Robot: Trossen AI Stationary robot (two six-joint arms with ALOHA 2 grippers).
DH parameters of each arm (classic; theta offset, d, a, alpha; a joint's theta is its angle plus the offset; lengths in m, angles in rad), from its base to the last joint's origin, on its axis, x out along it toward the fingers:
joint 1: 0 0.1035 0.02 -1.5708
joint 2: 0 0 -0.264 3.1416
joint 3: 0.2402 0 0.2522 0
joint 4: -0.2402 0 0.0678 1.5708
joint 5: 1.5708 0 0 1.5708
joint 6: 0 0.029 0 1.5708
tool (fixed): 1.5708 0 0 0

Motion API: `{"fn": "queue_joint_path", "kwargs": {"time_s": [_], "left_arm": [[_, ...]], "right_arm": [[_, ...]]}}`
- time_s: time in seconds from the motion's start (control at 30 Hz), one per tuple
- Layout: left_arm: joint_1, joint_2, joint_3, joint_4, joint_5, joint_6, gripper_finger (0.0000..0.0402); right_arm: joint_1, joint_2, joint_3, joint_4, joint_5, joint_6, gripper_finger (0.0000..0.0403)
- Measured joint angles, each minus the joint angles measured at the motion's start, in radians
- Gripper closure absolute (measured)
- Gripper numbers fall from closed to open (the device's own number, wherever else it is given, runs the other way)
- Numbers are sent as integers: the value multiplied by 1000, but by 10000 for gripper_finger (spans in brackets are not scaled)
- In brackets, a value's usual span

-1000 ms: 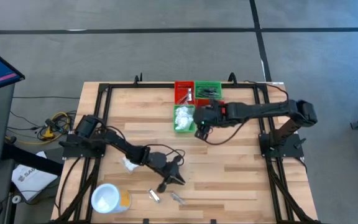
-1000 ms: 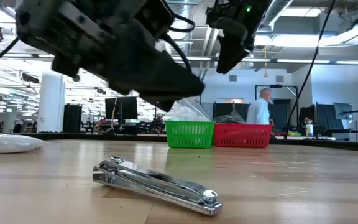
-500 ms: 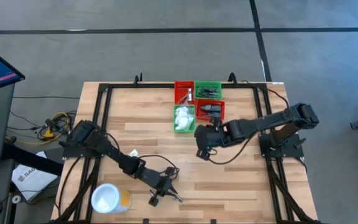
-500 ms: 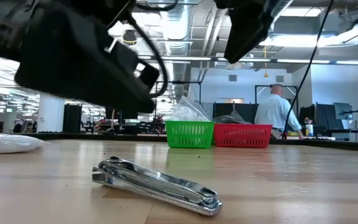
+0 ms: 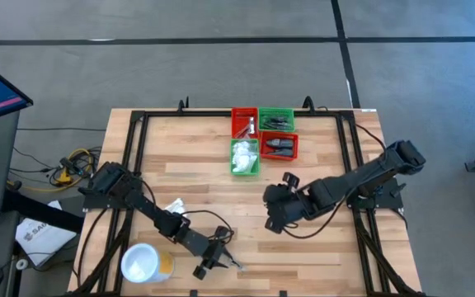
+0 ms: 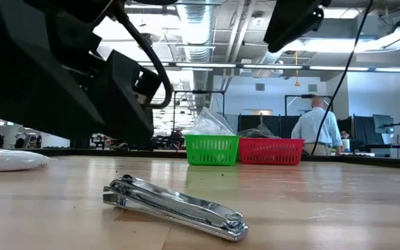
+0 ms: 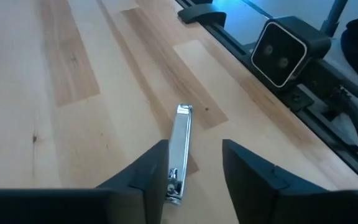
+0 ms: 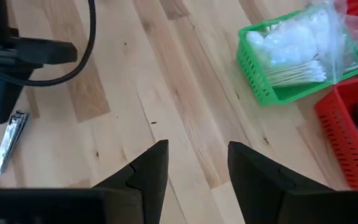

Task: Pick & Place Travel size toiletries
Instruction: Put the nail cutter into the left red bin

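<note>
A silver nail clipper, one of the travel size toiletries, lies flat on the wood near the table's near edge. My left gripper is low over it and open. The clipper's near end sits between the fingers, close to one of them, and I cannot tell whether it touches. My right gripper hangs open and empty above the table's middle, on the near side of the bins. A white wrapped packet lies on the table at the left.
Two green and two red bins stand at the far middle; one green bin holds white wrapped items. A white tub with an orange side is at the near left. A camera sits on the near edge rail. A person walks in the room behind.
My left gripper has swung toward the table's near left and sunk a little, coming to the clipper. My right gripper has gone from over the bins toward the near edge, staying high. The clipper has kept its place.
</note>
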Motion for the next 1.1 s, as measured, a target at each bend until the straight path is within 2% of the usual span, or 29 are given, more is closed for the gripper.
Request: {"fn": "queue_joint_path", "kwargs": {"time_s": [0.4, 0.63, 0.93, 1.1], "left_arm": [[0, 24, 0, -7, -41, -26, 249], [-2, 25, 0, -8, -47, -27, 247], [2, 106, 34, 8, -50, -26, 247], [6, 109, 37, 7, -49, -23, 249]], "right_arm": [[61, 6, 0, 34, 9, 38, 262], [62, 6, 0, 38, 13, 39, 270], [62, 6, 0, 38, 13, 39, 269], [62, 6, 0, 39, 13, 39, 272]]}}
